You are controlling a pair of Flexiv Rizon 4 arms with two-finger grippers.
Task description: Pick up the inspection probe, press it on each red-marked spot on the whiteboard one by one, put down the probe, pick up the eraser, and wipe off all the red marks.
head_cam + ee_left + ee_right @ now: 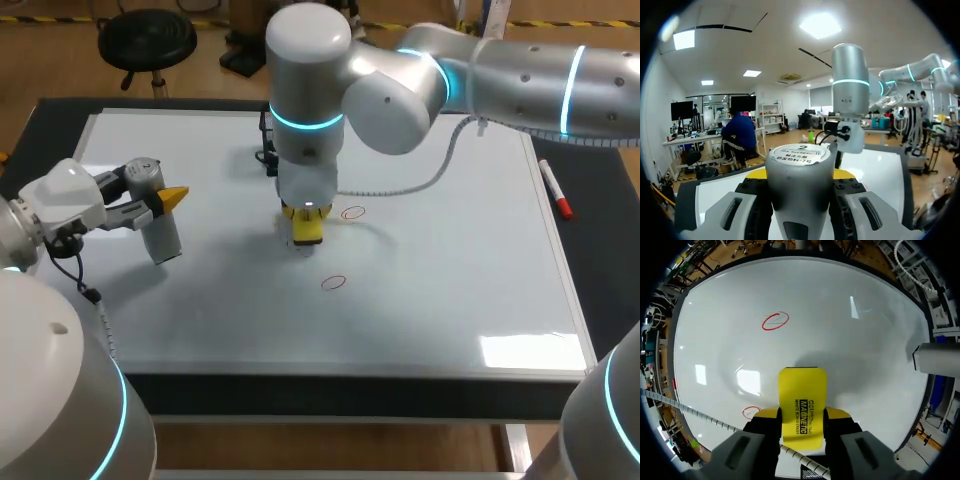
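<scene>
My right arm comes in from the right to the middle of the whiteboard (460, 280). Its gripper (306, 222) points down, shut on the yellow eraser (307, 232) (802, 407), which sits low on the board. One red mark (353, 212) (751, 412) lies just beside the eraser, another (333, 283) (775, 321) a little nearer the front edge. At the board's left, my left gripper (165, 205) (800, 172) is shut on the silver cylindrical inspection probe (160, 228) (800, 180), held roughly upright and slightly tilted. The probe's side (937, 360) also shows in the right wrist view.
A red marker pen (556, 188) lies on the dark mat off the board's right edge. A black cable connector sits on my right arm's wrist, partly hidden behind the arm. The right arm's cable (420, 185) hangs over the board.
</scene>
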